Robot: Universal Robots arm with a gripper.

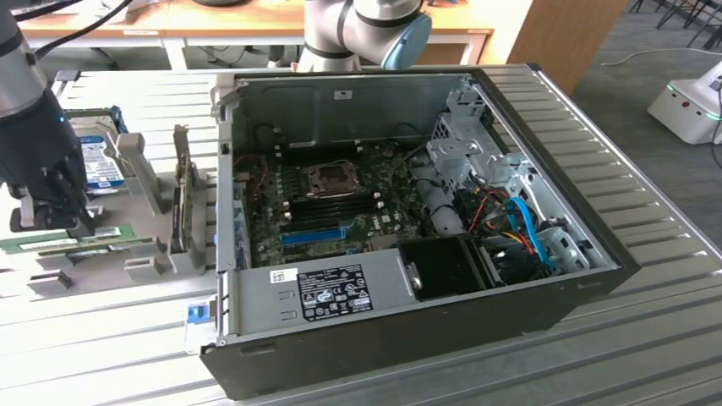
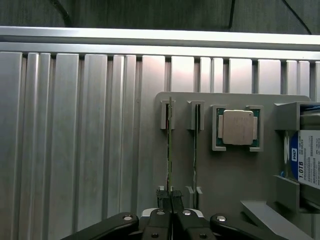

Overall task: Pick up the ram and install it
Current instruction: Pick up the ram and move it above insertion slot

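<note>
Above the grey holder [image 2: 240,175] lying on the ribbed desk [image 2: 75,150], the gripper [image 2: 171,207] held its fingers [image 2: 159,222] pressed almost together, pinching the near end of the ram [image 2: 170,150], which hung on edge above its slot beside a second stick [image 2: 195,150]. The grasp looked made and the lift begun. The ram appeared raised out of the holder, well apart from the black memory slots [image 1: 338,205] inside the open computer case [image 1: 564,279], so the installing was not yet done.
</note>
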